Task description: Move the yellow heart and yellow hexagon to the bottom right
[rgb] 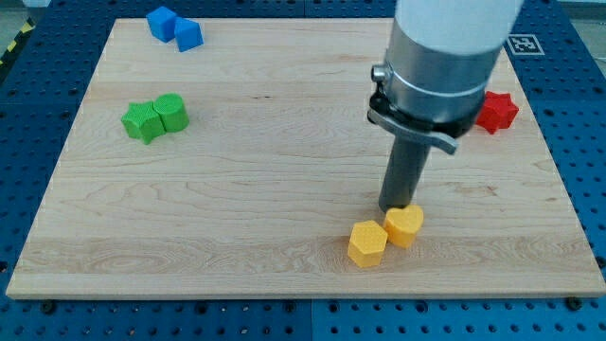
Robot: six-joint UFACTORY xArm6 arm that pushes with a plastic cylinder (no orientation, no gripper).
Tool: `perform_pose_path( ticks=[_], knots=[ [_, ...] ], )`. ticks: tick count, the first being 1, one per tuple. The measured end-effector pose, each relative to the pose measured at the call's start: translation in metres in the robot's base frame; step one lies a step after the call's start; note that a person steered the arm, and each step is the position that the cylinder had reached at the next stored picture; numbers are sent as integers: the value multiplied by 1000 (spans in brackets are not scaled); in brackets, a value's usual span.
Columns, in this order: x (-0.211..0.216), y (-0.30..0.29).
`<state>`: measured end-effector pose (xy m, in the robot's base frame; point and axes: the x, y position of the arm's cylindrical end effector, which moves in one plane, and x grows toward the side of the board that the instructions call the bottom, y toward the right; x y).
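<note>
The yellow hexagon (366,242) lies on the wooden board (246,189) near the view's bottom, right of centre. The yellow heart (405,225) touches it on its upper right. My tip (399,207) stands just above the heart on its upper-left edge, touching or almost touching it. The rod rises from there into the large grey arm body at the view's top.
Two blue blocks (174,26) lie at the top left. Two green blocks (155,117) lie at the left. A red star-shaped block (496,111) lies at the right edge, partly behind the arm. The board sits on a blue perforated table.
</note>
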<state>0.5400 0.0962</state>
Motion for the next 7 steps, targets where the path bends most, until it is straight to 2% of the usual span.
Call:
perform_pose_path(
  ticks=[1,3,4,5,7],
  knots=[
    [2,-3],
    [2,-51],
    [33,-71],
    [56,-73],
    [55,-46]
  ],
)
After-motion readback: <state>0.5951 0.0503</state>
